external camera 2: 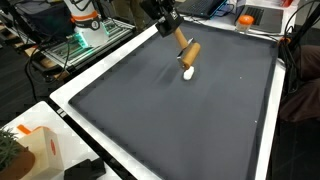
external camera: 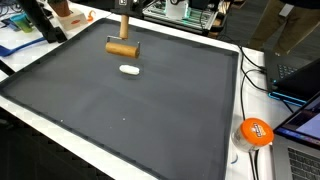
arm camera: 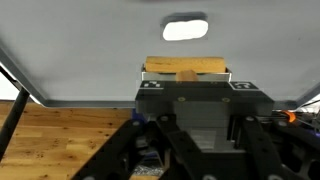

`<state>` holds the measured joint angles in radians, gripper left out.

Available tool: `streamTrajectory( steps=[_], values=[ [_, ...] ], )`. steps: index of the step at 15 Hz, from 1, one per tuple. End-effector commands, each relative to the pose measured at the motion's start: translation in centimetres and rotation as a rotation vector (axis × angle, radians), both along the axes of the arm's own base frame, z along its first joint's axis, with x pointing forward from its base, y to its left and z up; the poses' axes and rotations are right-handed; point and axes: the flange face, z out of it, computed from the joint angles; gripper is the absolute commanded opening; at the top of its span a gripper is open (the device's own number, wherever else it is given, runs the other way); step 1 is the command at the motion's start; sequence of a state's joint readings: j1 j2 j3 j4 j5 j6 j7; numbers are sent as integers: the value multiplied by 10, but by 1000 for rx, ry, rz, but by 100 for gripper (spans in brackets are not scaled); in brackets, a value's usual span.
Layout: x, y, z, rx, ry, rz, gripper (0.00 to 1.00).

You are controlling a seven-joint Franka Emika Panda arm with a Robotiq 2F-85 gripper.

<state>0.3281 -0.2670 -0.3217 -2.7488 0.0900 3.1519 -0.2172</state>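
A wooden roller hangs over the far part of the dark mat [external camera: 140,120]. Its round head [external camera: 122,46] [external camera 2: 190,53] is lowest and its handle [external camera: 123,25] [external camera 2: 181,37] rises into my gripper [external camera 2: 167,18], which is shut on the handle. In the wrist view the roller head [arm camera: 185,67] shows as a light wooden bar just past my gripper [arm camera: 187,82], whose fingertips are hidden by its own body. A small white oval object [external camera: 128,69] [external camera 2: 188,73] [arm camera: 185,29] lies on the mat just in front of the roller head, apart from it.
The mat has a white border [external camera: 232,120] [external camera 2: 80,85]. A clear tub with an orange lid lies off its edge, near a laptop [external camera: 300,125]. An orange-and-white box [external camera 2: 38,148] and a plant [external camera 2: 8,150] stand at another corner. Clutter lines the far side.
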Motion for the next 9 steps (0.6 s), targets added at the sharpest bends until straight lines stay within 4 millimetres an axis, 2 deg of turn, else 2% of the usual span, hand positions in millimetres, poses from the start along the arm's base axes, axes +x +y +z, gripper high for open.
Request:
streamTrajectory(
  steps=[1, 6, 9],
  values=[
    [2, 3, -3, 4, -9, -6, 22],
    [20, 28, -7, -13, -12, 43, 22],
    [37, 32, -10, -43, -24, 51, 22]
  ],
)
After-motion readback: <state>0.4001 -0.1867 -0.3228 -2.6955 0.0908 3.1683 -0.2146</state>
